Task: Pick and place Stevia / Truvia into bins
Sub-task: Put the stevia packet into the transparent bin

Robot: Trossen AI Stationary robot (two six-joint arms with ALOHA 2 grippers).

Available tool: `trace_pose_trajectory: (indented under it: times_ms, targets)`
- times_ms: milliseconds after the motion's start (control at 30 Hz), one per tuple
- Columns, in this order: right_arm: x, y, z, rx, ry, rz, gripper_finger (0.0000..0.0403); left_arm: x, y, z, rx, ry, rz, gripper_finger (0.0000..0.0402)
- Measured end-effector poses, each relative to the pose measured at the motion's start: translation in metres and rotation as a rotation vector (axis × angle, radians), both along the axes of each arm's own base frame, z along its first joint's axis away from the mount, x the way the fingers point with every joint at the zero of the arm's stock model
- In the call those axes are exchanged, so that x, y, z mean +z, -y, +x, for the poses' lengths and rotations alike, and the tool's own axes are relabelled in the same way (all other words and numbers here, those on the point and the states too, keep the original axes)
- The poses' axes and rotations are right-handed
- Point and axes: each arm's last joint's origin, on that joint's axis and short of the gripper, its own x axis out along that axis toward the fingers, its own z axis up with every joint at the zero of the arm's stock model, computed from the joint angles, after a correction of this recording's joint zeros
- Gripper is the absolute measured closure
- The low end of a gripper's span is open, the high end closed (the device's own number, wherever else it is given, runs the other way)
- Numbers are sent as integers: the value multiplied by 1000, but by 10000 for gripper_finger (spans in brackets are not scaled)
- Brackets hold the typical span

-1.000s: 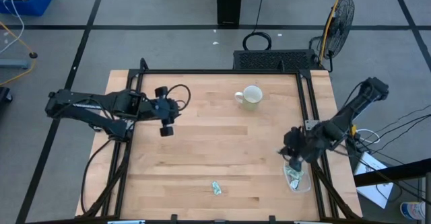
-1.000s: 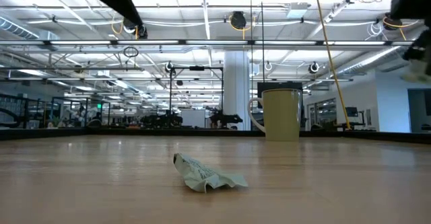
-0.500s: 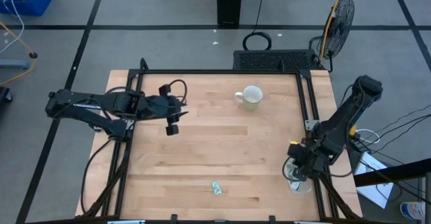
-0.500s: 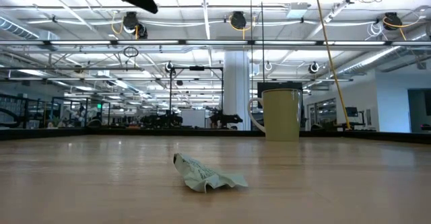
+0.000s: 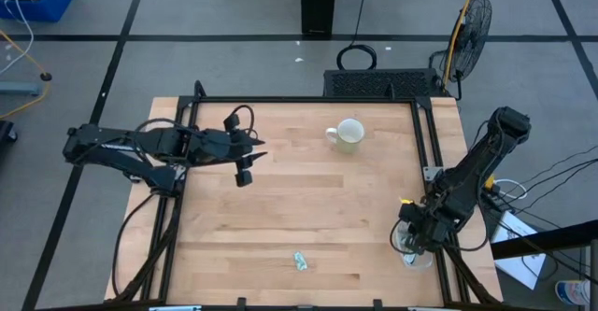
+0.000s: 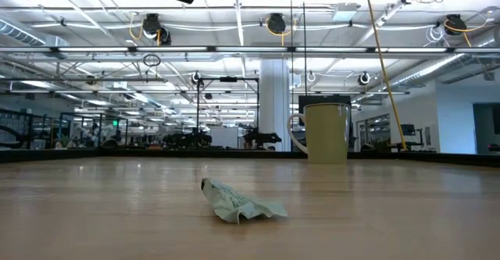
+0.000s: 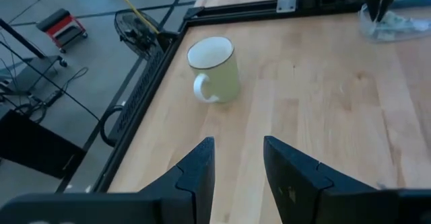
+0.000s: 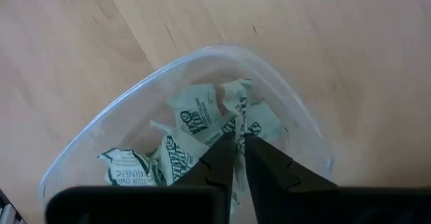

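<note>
High view: the wooden table carries a white mug near its far edge and one crumpled pale-green sachet near the front edge, well apart from everything else. The left gripper hangs over the left part of the table. The right gripper is down over the clear plastic tub, which sits at the table's right edge.

Low view: the lone crumpled sachet lies on the wood in the foreground, with the mug standing upright well behind it. A dark piece of an arm shows at the upper edge; it is the left gripper's fingers, and the right gripper's are not visible here.

Left wrist view: the left gripper has its two dark fingers apart with nothing between them. Beyond them stands the mug, its handle turned toward the camera, and farther off the tub with sachets inside.

Right wrist view: the right gripper points down into the tub, its fingers a narrow slit apart and holding nothing that can be made out. Their tips sit just above a heap of green-and-white sachets lying in the tub.
</note>
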Motion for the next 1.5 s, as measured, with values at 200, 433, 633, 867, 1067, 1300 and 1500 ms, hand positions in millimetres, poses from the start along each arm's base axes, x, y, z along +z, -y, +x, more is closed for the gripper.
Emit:
trace_pose_trajectory:
  times_ms: [200,433,633,867,1067,1300,1500]
  targets:
    - [0,0,0,0,1,-1,342,2,0,1,0,23,-2,270]
    - [0,0,0,1,3,-3,337,3,0,2,0,40,-3,270]
    - [-1,3,-2,1,-18,-29,329,3,0,2,0,40,-3,270]
    - [-1,8,-4,25,-16,-100,304,3,0,2,0,40,-3,270]
    - [-1,8,-1,60,45,-138,292,3,0,2,0,40,-3,270]
    - [-1,16,10,53,72,-160,291,3,0,2,0,40,-3,270]
    - [1,18,23,116,135,-138,291,3,0,2,0,40,-3,270]
